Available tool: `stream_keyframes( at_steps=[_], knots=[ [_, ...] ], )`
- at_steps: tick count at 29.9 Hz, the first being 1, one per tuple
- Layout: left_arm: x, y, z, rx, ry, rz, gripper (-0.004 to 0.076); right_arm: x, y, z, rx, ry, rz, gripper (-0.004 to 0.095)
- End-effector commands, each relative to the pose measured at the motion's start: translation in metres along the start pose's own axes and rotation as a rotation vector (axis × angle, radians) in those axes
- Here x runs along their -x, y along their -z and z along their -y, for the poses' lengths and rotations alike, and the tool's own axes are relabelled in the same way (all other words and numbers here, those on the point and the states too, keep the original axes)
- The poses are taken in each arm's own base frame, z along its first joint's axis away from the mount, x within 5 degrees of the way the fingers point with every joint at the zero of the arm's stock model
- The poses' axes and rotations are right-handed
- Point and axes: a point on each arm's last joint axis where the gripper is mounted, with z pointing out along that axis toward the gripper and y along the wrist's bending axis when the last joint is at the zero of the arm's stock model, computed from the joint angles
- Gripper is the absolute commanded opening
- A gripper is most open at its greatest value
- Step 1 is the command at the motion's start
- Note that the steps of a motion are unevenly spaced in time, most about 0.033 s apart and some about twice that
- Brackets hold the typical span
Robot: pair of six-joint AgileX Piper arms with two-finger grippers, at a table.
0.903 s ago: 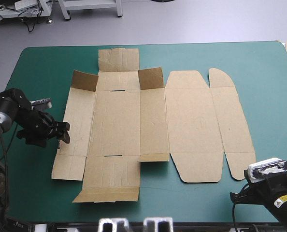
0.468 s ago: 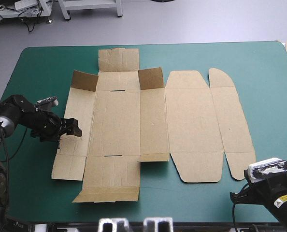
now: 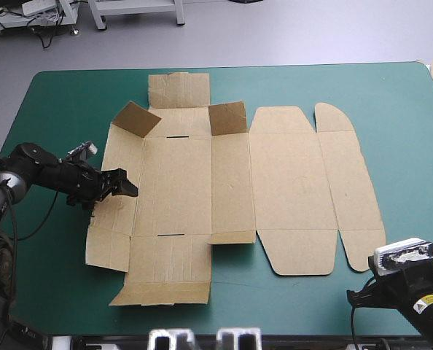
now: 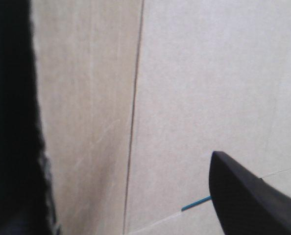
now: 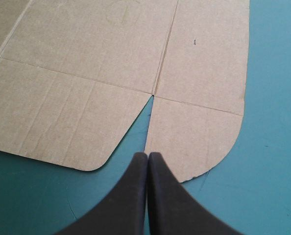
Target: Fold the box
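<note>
Brown box (image 3: pixel 289 175) lies mostly flat, long axis running left to right.

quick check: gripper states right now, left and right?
Left gripper: open, over the left panel of the box, gripping nothing.
Right gripper: shut, empty, at the box's near right corner.

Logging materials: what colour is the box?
The box is plain brown, clearest in the high view.
</note>
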Motion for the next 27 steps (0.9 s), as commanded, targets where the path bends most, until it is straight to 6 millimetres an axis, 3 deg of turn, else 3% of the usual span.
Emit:
stream_keyframes(
  at_steps=[1, 6, 13, 20, 27],
  knots=[
    [-0.002, 0.011, 0.020, -0.092, -0.018, 0.016, 0.0476, 0.011, 0.004, 0.002, -0.014, -0.003, 0.077, -0.0013],
    [-0.005, 0.000, 0.033, -0.082, -0.071, -0.026, 0.0340, 0.011, 0.004, 0.002, -0.014, -0.003, 0.077, -0.0013],
    [-0.008, -0.014, 0.043, -0.018, -0.148, -0.047, 0.0002, 0.011, 0.004, 0.002, -0.014, -0.003, 0.077, -0.0013],
    [-0.003, -0.004, 0.042, 0.073, -0.208, -0.051, -0.0008, 0.011, 0.004, 0.002, -0.014, -0.003, 0.077, -0.0013],
    [0.016, 0.042, 0.064, 0.200, -0.368, 0.006, -0.0008, 0.011, 0.004, 0.002, -0.013, -0.003, 0.075, -0.0013]
  ],
)
